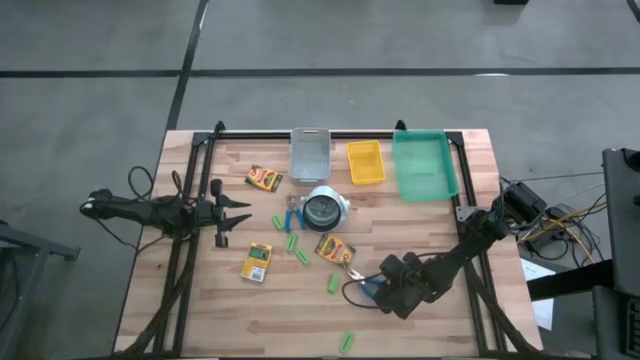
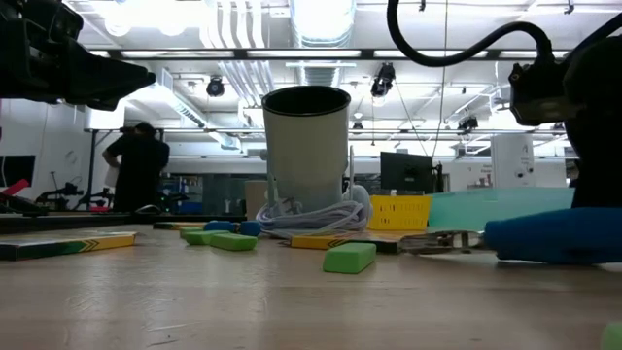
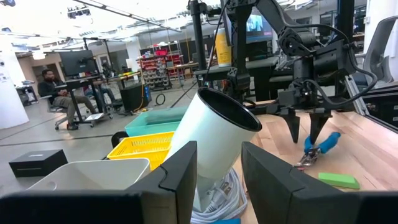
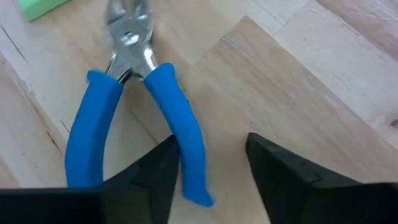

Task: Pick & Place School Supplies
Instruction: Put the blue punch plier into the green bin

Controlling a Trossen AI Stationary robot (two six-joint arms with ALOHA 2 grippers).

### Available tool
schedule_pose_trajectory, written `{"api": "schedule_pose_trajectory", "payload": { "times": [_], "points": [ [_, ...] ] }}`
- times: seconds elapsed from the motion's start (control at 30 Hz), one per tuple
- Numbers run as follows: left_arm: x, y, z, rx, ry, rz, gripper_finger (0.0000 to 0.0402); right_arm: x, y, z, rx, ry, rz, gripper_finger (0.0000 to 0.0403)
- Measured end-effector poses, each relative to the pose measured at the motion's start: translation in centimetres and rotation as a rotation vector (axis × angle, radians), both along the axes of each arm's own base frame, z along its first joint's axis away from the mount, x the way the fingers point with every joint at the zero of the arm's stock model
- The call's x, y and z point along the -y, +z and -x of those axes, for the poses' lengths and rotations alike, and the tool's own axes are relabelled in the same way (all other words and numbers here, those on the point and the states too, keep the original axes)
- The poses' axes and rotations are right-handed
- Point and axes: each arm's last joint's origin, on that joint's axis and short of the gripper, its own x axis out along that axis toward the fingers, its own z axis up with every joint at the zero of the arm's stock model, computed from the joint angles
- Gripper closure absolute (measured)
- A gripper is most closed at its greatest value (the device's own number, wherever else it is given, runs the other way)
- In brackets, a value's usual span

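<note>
My right gripper (image 1: pixel 374 291) is open and points down over a blue-handled metal tool (image 4: pixel 134 118) that lies flat on the table; one handle's end (image 4: pixel 194 186) lies between its fingers, close to one finger (image 4: pixel 158 174). I cannot see any touch. A second blue-handled tool (image 1: pixel 291 216) lies beside the white cup. Three yellow-and-green crayon boxes (image 1: pixel 264 179) (image 1: pixel 257 262) (image 1: pixel 335 248) lie flat. Light-green sticks (image 1: pixel 302 256) (image 1: pixel 331 285) (image 1: pixel 347 341) are scattered over the boards. My left gripper (image 1: pixel 238 211) is open and hovers left of the cup, facing it.
A white cup (image 1: pixel 325 208) stands mid-table with a coiled white cable around its foot. A grey tray (image 1: pixel 310 153), a yellow basket (image 1: pixel 365 162) and a green tray (image 1: pixel 424 165) line the far edge. Bare boards lie along the near edge. People show in the room behind.
</note>
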Motion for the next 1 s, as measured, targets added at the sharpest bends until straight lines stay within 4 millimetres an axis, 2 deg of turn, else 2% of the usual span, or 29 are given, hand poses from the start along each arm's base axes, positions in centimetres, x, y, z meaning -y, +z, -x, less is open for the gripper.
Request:
{"api": "schedule_pose_trajectory", "payload": {
  "times": [0.27,0.37,0.8,1.0],
  "points": [
    [0.0,0.0,0.0,0.0,0.0,0.0,0.0271,-0.1,0.2,-0.1,-0.001,0.003,-0.012,0.0348],
    [0.0,0.0,0.0,0.0,0.0,0.0,0.0271,-0.2,0.3,-0.1,-0.003,0.003,-0.012,0.0374],
    [0.0,0.0,0.0,0.0,0.0,0.0,0.0271,-0.2,0.4,-0.2,0.006,0.007,-0.007,0.0374],
    [0.0,0.0,0.0,0.0,0.0,0.0,0.0271,0.1,1.5,0.1,0.033,0.017,0.018,0.0374]
  ]
}}
